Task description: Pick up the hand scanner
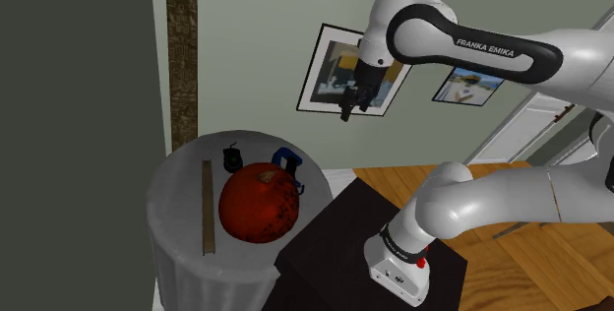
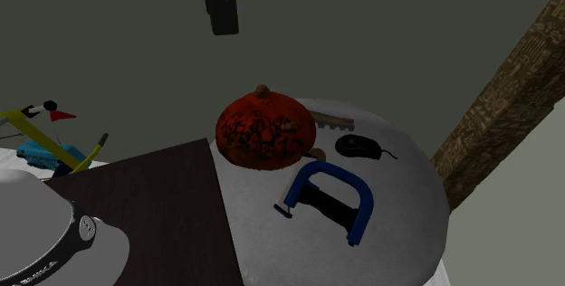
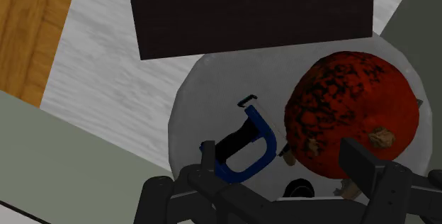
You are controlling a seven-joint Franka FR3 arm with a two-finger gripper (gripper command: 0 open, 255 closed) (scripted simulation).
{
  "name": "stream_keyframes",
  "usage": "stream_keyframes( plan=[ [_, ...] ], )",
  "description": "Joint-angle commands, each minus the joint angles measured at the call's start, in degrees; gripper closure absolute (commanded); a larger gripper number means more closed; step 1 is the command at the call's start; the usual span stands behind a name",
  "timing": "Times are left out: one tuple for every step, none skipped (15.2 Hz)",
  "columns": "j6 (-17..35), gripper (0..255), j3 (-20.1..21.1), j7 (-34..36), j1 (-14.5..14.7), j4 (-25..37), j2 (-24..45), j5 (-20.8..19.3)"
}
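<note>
Shoulder view: your gripper [image 1: 352,102] hangs high above the round pale table [image 1: 177,211], so you're on the approach, nothing grasped. The hand scanner [image 1: 287,159] lies at the table's far edge, just beside the pumpkin [image 1: 258,204].

Second exterior view: the hand scanner [image 2: 339,177] is a smooth blue hoop with a black grip, lying flat near the mottled red, ribbed pumpkin [image 2: 265,130].

Wrist view: fingers spread wide, empty. Next, I'd say, centre over the hand scanner [image 3: 265,141] and descend onto that grip.
</note>
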Motion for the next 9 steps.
stream_keyframes(
  plan=[
    [0.0, 0, 0.0, 0.0, 0.0, 0.0, 0.0, 0.0],
    [2.4, 0, -0.62, 0.66, -0.44, -1.62, 0.35, 0.55],
    [4.83, 0, -1.23, 1.28, -0.87, -3.18, 0.79, 1.11],
    [7.32, 0, -1.84, 1.87, -1.28, -4.68, 1.33, 1.69],
    [9.85, 0, -2.46, 2.42, -1.66, -6.13, 1.99, 2.3],
    [12.42, 0, -3.06, 2.91, -2.04, -7.51, 2.75, 2.93],
    [15.05, 0, -3.66, 3.36, -2.38, -8.82, 3.63, 3.6],
    [17.72, 0, -4.27, 3.76, -2.68, -10.07, 4.63, 4.31],
    [20.45, 0, -4.89, 4.09, -2.94, -11.24, 5.75, 5.07]
  ],
)
